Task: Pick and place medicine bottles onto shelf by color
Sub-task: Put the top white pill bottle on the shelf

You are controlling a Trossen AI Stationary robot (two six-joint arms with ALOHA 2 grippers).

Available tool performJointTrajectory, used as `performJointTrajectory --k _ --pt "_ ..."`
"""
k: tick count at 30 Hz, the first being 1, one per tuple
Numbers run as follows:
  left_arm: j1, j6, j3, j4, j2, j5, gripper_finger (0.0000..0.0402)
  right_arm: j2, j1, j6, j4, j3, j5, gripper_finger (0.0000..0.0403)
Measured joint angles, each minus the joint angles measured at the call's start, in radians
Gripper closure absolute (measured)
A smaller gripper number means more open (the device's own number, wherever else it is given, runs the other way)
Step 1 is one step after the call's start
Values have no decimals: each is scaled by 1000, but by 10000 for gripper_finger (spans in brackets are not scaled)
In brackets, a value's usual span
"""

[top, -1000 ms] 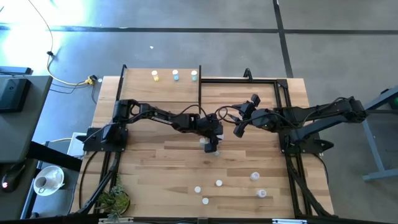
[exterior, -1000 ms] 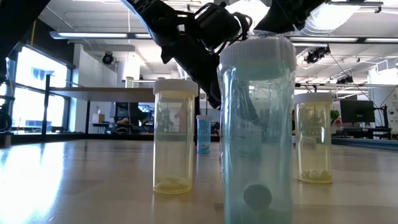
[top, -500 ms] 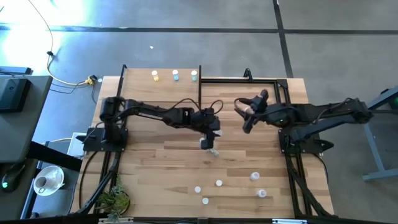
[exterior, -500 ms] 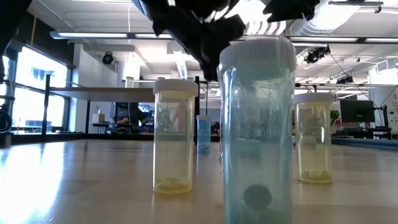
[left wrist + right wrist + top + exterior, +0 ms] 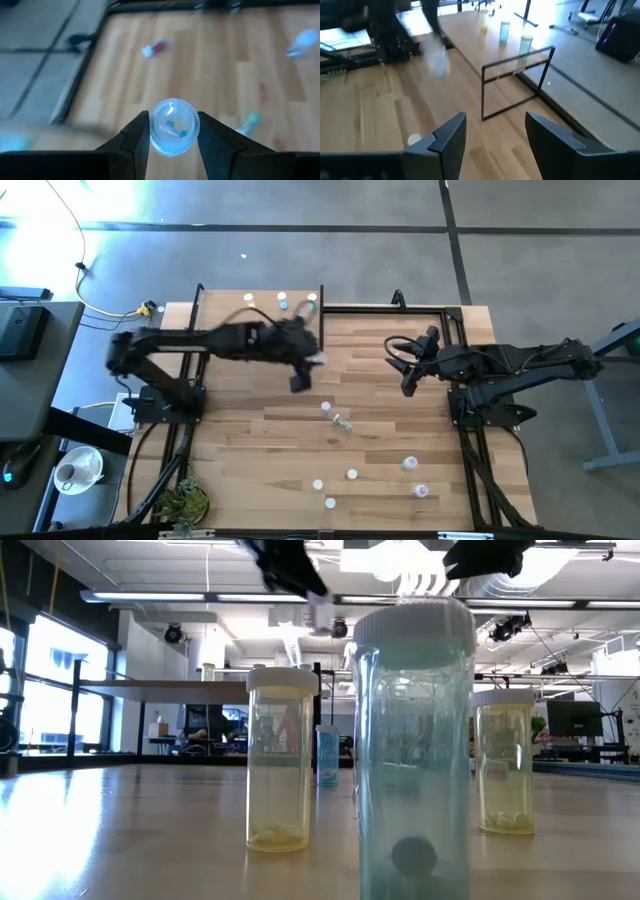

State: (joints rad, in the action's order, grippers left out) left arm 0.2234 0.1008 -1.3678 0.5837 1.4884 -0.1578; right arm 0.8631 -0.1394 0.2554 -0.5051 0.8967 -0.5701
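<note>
My left gripper (image 5: 305,368) hangs high over the table near the shelf's right posts, shut on a small pale-blue medicine bottle (image 5: 172,131). It also shows at the top of the low view (image 5: 318,608). The shelf (image 5: 262,320) sits at the far left and carries three bottles, yellow (image 5: 249,301), blue (image 5: 283,301) and greenish (image 5: 312,300), standing on their bases. My right gripper (image 5: 405,367) hovers open over the table's far right with nothing between its fingers (image 5: 447,137). Several more bottles lie or stand on the table's near half (image 5: 352,474). My left gripper pinches the bottle's round wall (image 5: 151,131) between its two fingers, one on each side. The fingers slant downward from the table's left. The bottle is lifted clear of the table; one round end faces the wrist camera and small pills show through it.
Two bottles (image 5: 325,408) (image 5: 343,423) sit mid-table below the left arm. A black frame (image 5: 400,308) runs along the far right edge. In the low view a large blue bottle (image 5: 415,750) and two yellow ones (image 5: 280,760) (image 5: 505,760) stand close to the camera.
My left gripper has risen from table height near the middle and swung toward the far left, toward the shelf, carrying the bottle clear of the table. My right gripper has drawn back a little toward the table's right edge, still open.
</note>
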Motion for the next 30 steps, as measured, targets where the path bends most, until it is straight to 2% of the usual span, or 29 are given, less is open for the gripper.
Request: performJointTrajectory --k 7,12,17,30 --pt "93 -58 0 199 -213 -204 276 0 0 59 -57 0 33 208" --pt "213 -153 0 328 -311 -250 276 0 0 59 -64 0 35 208" --pt "362 -267 15 390 -341 -327 276 0 0 59 -64 0 37 208" --pt "645 -378 132 333 -335 -307 276 0 0 54 -70 0 37 208"
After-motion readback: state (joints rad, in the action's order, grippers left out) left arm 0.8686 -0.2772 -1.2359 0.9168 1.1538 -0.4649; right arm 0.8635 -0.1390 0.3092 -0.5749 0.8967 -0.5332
